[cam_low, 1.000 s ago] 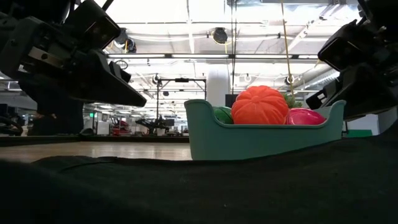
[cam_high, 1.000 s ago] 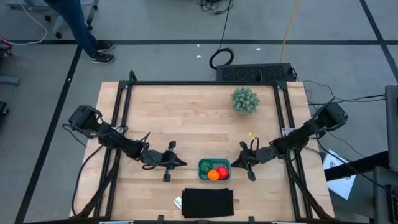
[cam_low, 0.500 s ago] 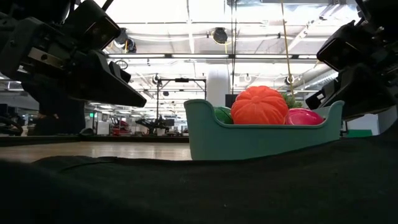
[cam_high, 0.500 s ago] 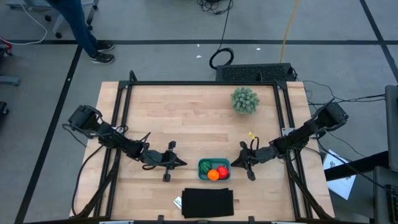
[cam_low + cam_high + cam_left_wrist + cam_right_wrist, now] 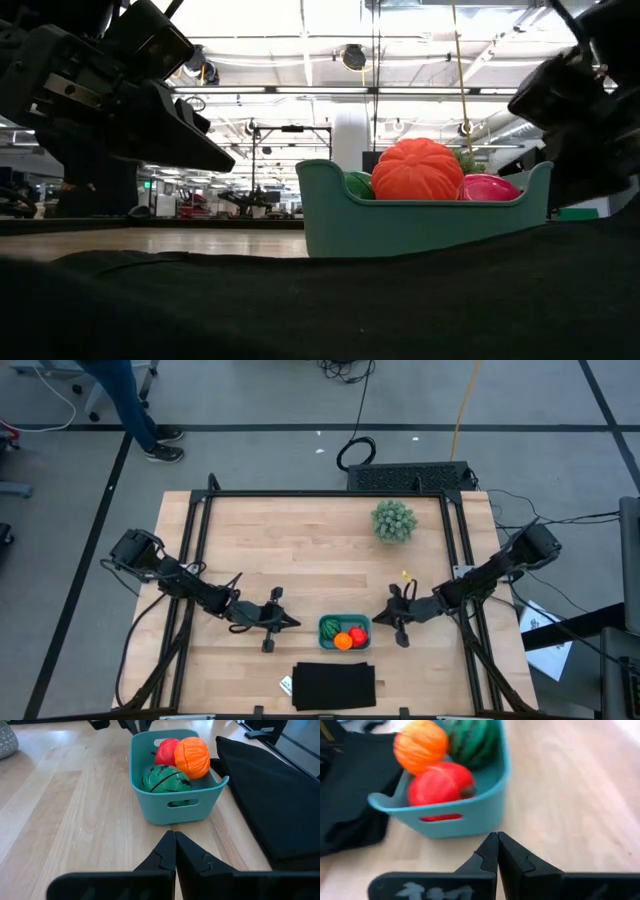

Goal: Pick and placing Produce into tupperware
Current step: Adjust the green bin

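The teal tupperware (image 5: pixel 345 632) sits on the table near its near edge, between my two grippers. Inside it lie the dark green striped ball (image 5: pixel 165 777), the red fruit (image 5: pixel 167 751) and the orange ball (image 5: pixel 192 756). My left gripper (image 5: pixel 295 623) hovers low just left of the container, shut and pointing at its left wall (image 5: pixel 175 805). My right gripper (image 5: pixel 380 622) is just right of it, also shut, pointing at the right wall (image 5: pixel 465 820). Neither touches anything.
A flat black cloth (image 5: pixel 334 686) lies directly in front of the container, with a small white scrap (image 5: pixel 286 684) at its left corner. The fuzzy pale-green plant (image 5: pixel 394 520) stands near the back edge, a little right of centre. A small yellow bit (image 5: pixel 404 575) lies behind the right gripper. A person's legs (image 5: pixel 130 405) show beyond the table.
My right gripper has begun to move slightly; it shows blurred now. The left arm, the container and the three fruits have stayed put.
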{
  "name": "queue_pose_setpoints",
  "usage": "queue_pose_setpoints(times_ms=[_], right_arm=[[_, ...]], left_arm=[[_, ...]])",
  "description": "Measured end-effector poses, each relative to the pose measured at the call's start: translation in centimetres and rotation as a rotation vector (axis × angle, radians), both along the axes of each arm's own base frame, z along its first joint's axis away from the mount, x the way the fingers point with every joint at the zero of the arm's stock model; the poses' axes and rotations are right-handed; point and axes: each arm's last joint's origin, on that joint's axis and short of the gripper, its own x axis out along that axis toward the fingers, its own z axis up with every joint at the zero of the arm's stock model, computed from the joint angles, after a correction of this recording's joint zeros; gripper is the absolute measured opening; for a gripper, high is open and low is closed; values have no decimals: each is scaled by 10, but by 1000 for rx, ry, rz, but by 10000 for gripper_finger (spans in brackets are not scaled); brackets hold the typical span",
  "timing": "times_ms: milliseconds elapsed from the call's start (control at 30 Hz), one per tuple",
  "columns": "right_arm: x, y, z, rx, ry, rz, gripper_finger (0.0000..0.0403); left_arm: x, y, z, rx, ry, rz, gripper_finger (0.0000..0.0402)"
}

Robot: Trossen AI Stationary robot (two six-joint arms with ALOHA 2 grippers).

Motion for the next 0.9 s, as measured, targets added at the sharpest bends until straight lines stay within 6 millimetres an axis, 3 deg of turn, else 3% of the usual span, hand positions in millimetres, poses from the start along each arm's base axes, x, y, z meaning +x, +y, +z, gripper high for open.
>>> queue_pose_setpoints(times_ms=[433,900], right_arm=[[7,-12,5,-68,-62,-71,0],[8,-12,8,-52,-83,-25,0]], left_arm=[[0,0,0,0,1,-1,1],[-1,0,-1,9,14,-3,1]])
